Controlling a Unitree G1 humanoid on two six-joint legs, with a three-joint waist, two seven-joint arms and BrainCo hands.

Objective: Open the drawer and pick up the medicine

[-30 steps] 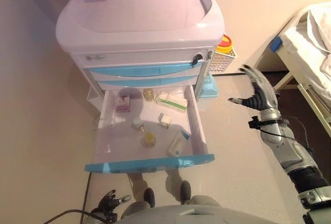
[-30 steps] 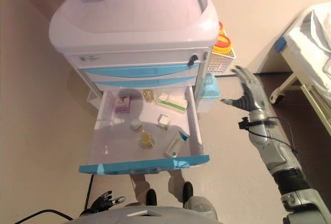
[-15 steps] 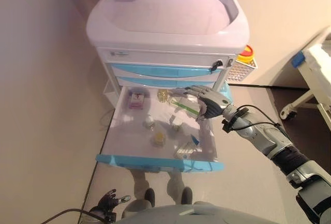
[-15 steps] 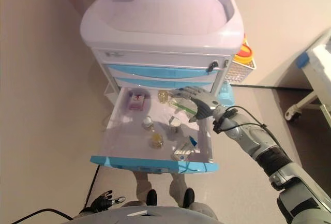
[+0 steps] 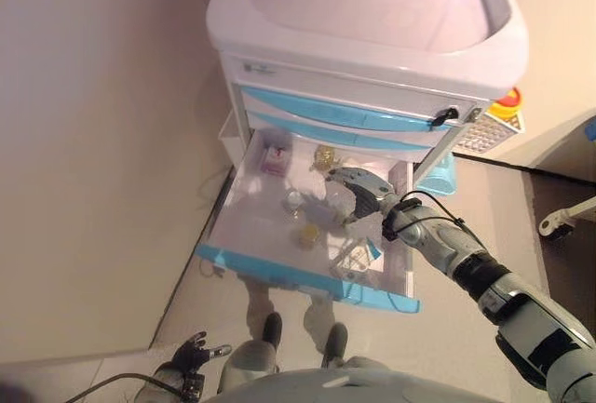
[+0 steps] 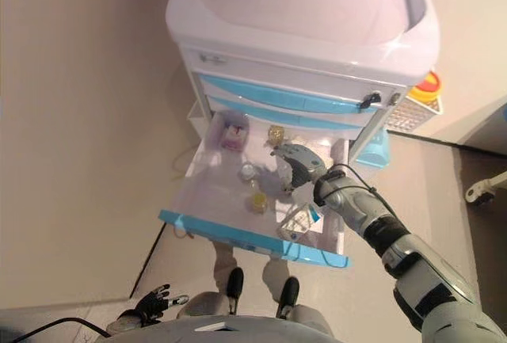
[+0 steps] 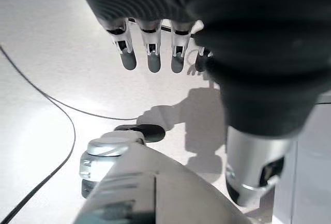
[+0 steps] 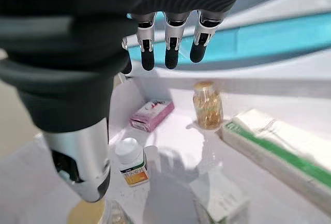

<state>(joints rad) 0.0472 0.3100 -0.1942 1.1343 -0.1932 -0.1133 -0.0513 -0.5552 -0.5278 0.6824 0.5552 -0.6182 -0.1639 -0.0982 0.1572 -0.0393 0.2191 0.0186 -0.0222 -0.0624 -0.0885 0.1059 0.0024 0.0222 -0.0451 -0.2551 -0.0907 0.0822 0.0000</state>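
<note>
the medical cart (image 5: 372, 31) stands with its bottom drawer (image 5: 307, 277) pulled wide open, blue front toward the robot. the right robot hand (image 5: 358, 196) hangs over the drawer's right half, fingers straight and relaxed, holding nothing; the right wrist view shows its dark fingertips (image 8: 171, 58) spread above the contents with a clear gap to everything below. inside the drawer sits the medicine: a pink box (image 8: 151, 114) in the far left corner, an amber capsule bottle (image 8: 207, 105) at the far wall, a white box with a green stripe (image 8: 279, 149) on the right, a small white-capped bottle (image 8: 132, 168) near the middle, a small white carton (image 8: 220, 198) close under the hand, and a yellow-lidded jar (image 5: 306, 235) nearer the front. a blue-and-white box (image 5: 357, 256) lies at the near right of the drawer. all of it rests on the drawer floor, untouched. the left robot hand (image 5: 193, 355) hangs low by the robot's side above the floor, fingers loosely extended and empty. a white basket with a yellow and red container (image 5: 503, 105) hangs on the cart's right side.
</note>
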